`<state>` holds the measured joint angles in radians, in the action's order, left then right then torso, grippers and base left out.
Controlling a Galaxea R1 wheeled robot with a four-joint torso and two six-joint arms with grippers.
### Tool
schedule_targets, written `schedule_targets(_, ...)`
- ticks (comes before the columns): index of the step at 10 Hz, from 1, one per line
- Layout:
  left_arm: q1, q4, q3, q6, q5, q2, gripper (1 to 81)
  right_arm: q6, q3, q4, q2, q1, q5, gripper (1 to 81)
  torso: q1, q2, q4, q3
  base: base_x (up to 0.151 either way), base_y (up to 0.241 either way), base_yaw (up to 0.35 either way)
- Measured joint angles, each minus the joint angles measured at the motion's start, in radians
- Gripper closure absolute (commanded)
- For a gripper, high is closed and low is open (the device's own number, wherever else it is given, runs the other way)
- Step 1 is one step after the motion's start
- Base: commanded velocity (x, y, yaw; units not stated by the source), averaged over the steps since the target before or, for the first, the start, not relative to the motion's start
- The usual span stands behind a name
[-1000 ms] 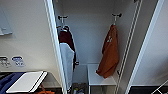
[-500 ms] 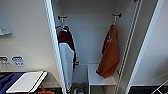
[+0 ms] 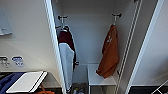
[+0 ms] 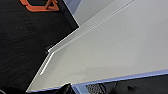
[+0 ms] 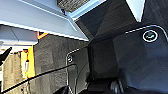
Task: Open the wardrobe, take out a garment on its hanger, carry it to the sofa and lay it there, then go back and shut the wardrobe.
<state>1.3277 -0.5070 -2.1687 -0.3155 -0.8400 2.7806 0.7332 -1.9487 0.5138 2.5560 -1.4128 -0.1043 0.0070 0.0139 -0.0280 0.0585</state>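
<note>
Wardrobe (image 3: 90, 37), tall and white with its panelled doors swung open, stands directly before the robot, so the opening step looks done. Inside, the bright orange soft garment (image 3: 109, 53) hangs from a thin white hanger (image 3: 114, 21) hooked on a dark peg at the robot's right side of the cabinet, its hem drooping to a small white shelf (image 3: 96, 77). Across the cabinet hang a maroon garment and a long white one (image 3: 66, 57). Neither end effector can be made out clearly; the wrist views give white panel and dark floor, so whether the fingers are spread or pressed together cannot be told, and the orange shirt seems well apart from both. From here the risks look plain: an arm reaching in could strike the open door edge (image 3: 53, 45), the hook could snag on its peg if pulled outward rather than lifted, and the loose cloth could slide off the hanger or drag over the shelf.
</note>
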Motion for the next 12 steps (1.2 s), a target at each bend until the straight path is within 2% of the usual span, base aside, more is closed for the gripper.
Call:
schedule_targets(2, 0.022, 0.055, -0.027, 0.0, 0.027, -0.023, 1.0, 0.0, -0.044, 0.0, 0.018, 0.0, 0.001, 1.0, 0.0, 0.0, 0.0, 0.0, 0.0, 0.0, 0.0)
schedule_targets(6, 0.026, 0.408, -0.026, -0.001, 0.17, 0.004, 1.0, -0.002, -0.112, 0.0, 0.084, 0.005, 0.002, 1.0, -0.001, 0.0, 0.0, 0.0, 0.0, 0.0, 0.0)
schedule_targets(9, -0.08, 0.437, -0.027, -0.004, 0.243, 0.022, 1.0, -0.003, -0.13, 0.0, 0.097, 0.005, 0.01, 1.0, -0.001, 0.0, 0.0, 0.0, 0.0, 0.0, 0.0)
schedule_targets(12, -0.147, 0.365, -0.069, -0.023, 0.293, 0.056, 1.0, -0.003, -0.13, 0.0, 0.097, 0.005, 0.011, 1.0, -0.001, 0.0, 0.0, 0.0, 0.0, 0.0, 0.0)
